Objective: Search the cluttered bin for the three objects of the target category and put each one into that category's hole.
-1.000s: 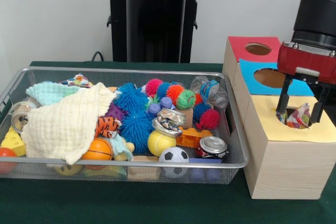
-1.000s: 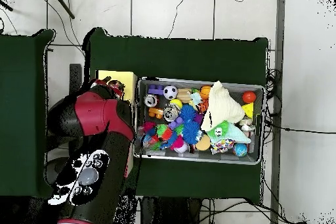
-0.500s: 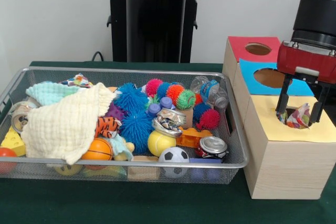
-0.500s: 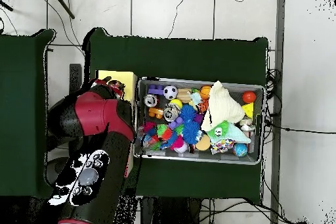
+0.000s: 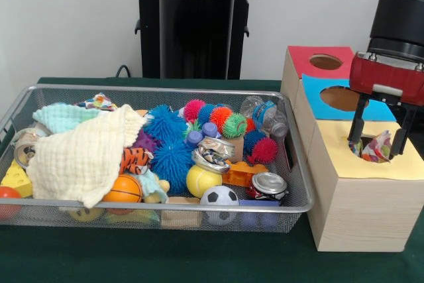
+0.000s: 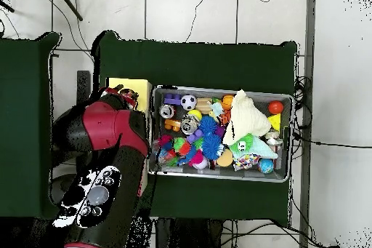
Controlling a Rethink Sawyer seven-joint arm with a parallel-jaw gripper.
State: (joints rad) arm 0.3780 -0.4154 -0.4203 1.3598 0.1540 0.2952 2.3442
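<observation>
My gripper [image 5: 377,152] hangs over the hole in the yellow-topped box [image 5: 397,165] at the right of the front view. Its two black fingers [image 5: 357,136] stand wide apart, open. Between them a crumpled, colourful wrapper-like piece [image 5: 381,144] sits in the hole, untouched by the fingers as far as I can see. The wire mesh bin [image 5: 159,207] to the left holds a crushed can [image 5: 268,183], a second crushed can [image 5: 213,150] and a plastic bottle [image 5: 265,114] among toys. In the overhead view the red arm [image 6: 109,136] covers the boxes beside the bin [image 6: 221,175].
Behind the yellow box stand a blue-topped box with a hole [image 5: 339,98] and a red-topped one [image 5: 325,61]. In the bin lie a cream cloth [image 5: 83,154], several spiky balls [image 5: 165,130], a soccer ball [image 5: 219,197], a basketball [image 5: 122,190] and a yellow ball [image 5: 202,178].
</observation>
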